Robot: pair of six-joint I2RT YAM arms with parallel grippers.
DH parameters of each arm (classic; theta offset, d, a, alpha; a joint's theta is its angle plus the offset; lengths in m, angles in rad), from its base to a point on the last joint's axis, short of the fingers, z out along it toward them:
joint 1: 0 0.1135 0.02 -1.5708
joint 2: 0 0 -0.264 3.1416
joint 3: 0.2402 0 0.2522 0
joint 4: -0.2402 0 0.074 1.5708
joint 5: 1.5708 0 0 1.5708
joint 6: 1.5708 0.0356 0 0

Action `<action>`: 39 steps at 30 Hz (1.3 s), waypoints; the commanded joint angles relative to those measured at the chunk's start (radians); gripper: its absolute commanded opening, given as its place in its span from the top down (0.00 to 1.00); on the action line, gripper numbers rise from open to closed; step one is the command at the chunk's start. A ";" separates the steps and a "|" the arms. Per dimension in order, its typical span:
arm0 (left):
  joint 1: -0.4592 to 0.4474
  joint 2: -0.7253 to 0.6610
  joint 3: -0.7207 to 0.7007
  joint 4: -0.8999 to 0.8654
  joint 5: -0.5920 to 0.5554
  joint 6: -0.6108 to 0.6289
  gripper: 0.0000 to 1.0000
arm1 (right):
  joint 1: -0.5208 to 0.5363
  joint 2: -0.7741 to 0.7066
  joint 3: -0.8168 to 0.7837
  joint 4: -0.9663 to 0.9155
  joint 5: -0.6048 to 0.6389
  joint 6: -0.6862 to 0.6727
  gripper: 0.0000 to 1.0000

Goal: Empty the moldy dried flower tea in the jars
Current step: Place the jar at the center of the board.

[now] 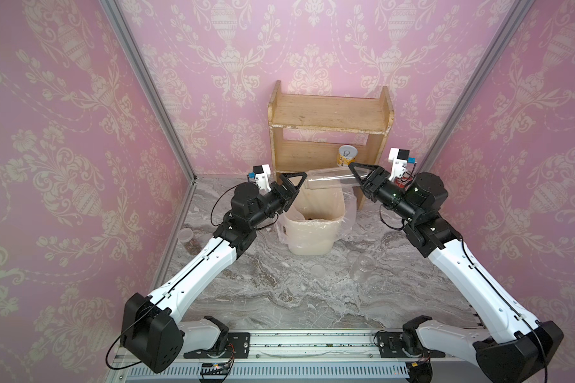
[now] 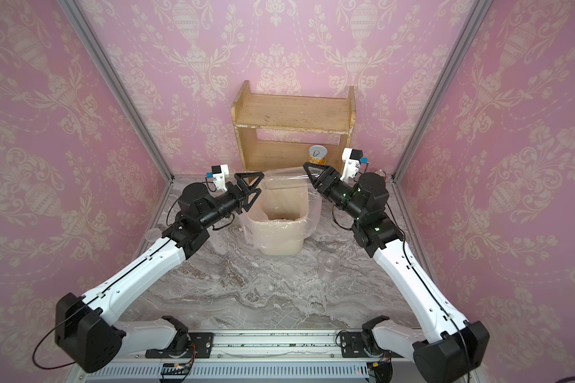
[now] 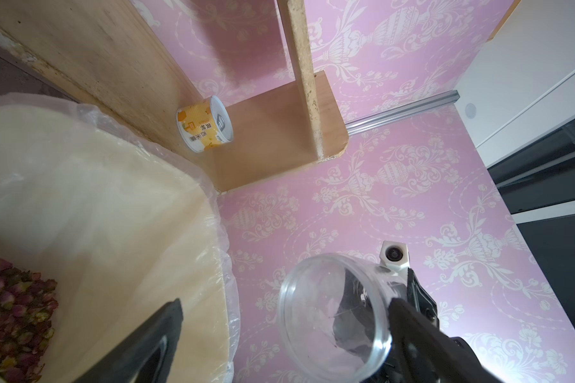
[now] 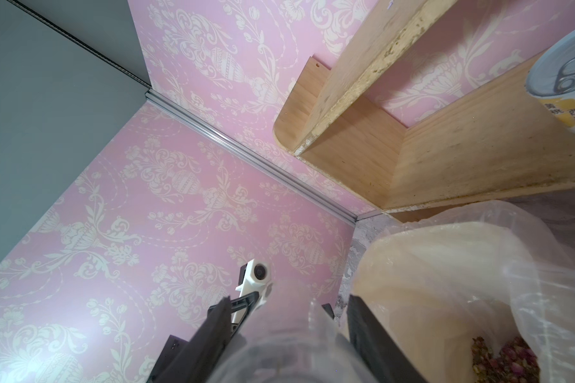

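My right jaws pinch a tipped jar [image 1: 331, 179], seemingly emptied, over the bin [image 1: 312, 238] at twelve o'clock; tea [image 3: 14, 308] lies inside. Left jaws spread, empty. Nine o'clock jar [image 1: 189, 241] needs emptying; three o'clock jar [image 1: 362, 265] looks done.

Mock home corner built as a robot test booth, not a real room. Pink damask wallpaper [image 1: 63, 132] on flat panels held in aluminium framing [image 1: 146, 83]. Marble-look tabletop [image 1: 296, 291] with wooden shelf [image 1: 329, 116], tin [image 1: 346, 156] and lined bin [image 1: 309, 238]. Robot arms [image 1: 200, 268] bolted to a front rail [image 1: 312, 345]. Plain white and grey room [image 3: 528, 83] visible past the panels.
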 commanded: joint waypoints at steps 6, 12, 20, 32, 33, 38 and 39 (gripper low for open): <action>-0.016 0.040 -0.004 0.141 0.050 -0.096 0.08 | 0.003 0.017 -0.049 0.119 -0.027 0.093 0.64; -0.023 0.056 0.003 0.175 0.051 -0.120 0.09 | 0.010 0.039 -0.072 0.153 -0.025 0.124 0.64; -0.035 0.088 0.001 0.224 0.058 -0.160 0.22 | 0.020 0.060 -0.081 0.194 -0.023 0.156 0.64; -0.038 0.090 -0.005 0.235 0.046 -0.158 0.45 | 0.027 0.082 -0.105 0.241 -0.020 0.193 0.64; -0.038 0.090 -0.006 0.235 0.045 -0.157 0.47 | 0.027 0.082 -0.108 0.240 -0.017 0.193 0.64; -0.038 0.079 -0.007 0.215 0.036 -0.135 0.54 | 0.027 0.077 -0.112 0.220 -0.014 0.179 0.48; -0.038 0.075 -0.007 0.205 0.033 -0.126 0.56 | 0.027 0.075 -0.112 0.212 -0.012 0.172 0.44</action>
